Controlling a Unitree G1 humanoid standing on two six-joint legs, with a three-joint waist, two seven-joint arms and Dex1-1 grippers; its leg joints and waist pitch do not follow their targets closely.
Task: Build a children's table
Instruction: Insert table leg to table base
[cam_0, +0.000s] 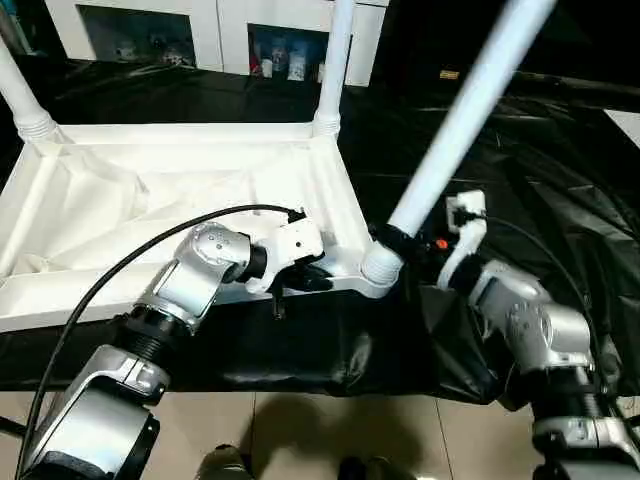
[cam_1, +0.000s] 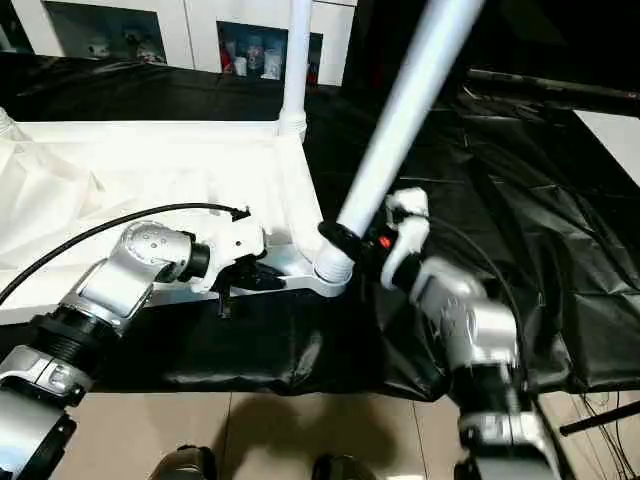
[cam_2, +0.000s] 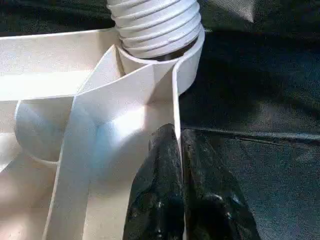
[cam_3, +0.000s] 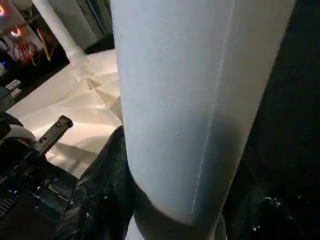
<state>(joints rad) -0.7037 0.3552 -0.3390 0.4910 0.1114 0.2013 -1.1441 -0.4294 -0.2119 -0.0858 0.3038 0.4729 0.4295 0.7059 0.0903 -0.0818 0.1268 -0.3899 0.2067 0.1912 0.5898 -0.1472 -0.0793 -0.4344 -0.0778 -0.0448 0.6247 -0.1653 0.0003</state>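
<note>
The children's table (cam_0: 180, 190) lies upside down on the black cloth, its ribbed underside facing up. White legs stand upright in the far left socket (cam_0: 22, 100) and the far right socket (cam_0: 335, 60). A third leg (cam_0: 455, 120) leans to the right, its threaded end (cam_2: 155, 25) sitting in the near right corner socket (cam_0: 378, 268). My right gripper (cam_0: 400, 245) is shut on this leg just above the socket, one black finger (cam_3: 100, 190) pressed against the tube. My left gripper (cam_0: 305, 278) is shut on the table's near rim (cam_2: 176, 100) beside that corner, a finger (cam_2: 155, 190) on each side of the wall.
A white cabinet with glass doors (cam_0: 200, 20) stands behind the work table. Wrinkled black cloth (cam_0: 540, 170) covers the table to the right. Tiled floor (cam_0: 320, 430) shows below the near edge. A black cable (cam_0: 120, 270) arcs over my left forearm.
</note>
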